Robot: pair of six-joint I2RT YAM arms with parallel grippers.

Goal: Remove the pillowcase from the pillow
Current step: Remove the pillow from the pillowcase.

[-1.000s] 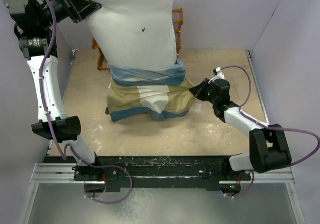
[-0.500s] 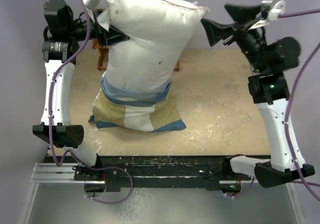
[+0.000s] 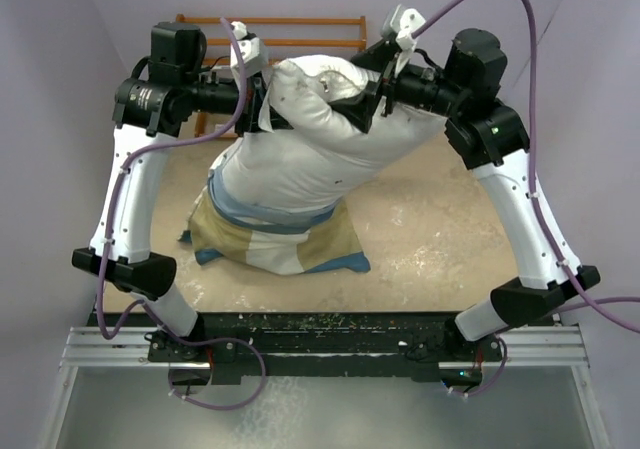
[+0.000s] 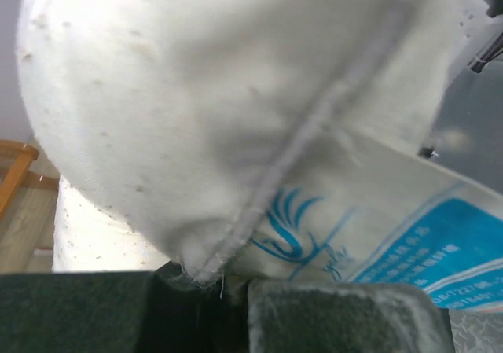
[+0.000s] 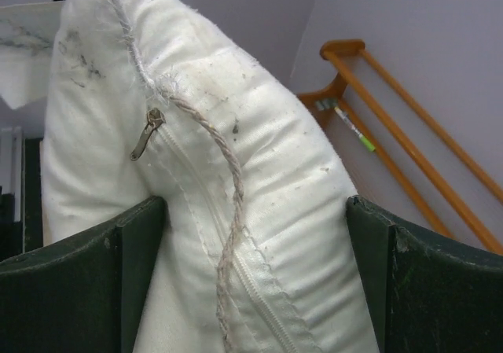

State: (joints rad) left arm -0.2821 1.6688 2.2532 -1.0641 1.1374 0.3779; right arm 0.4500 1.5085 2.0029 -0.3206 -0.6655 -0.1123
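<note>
We see the left gripper (image 4: 228, 294) clamped on a seam of the pillow (image 3: 310, 149), the right gripper (image 5: 255, 235) spread wide astride its zipper (image 5: 147, 135) end. The pillowcase (image 3: 275, 244) bunches round its foot mid-table (image 3: 440, 229) (soft, light, floppy): we'd pinch the blue hem (image 3: 270, 212).

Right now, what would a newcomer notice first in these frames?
The plump white pillow is hoisted by its top end over the table, the left gripper pinching a corner seam and the right gripper straddling its zippered edge, jaws wide. The tan-cream-blue pillowcase is bunched around its lower end on the table.
</note>
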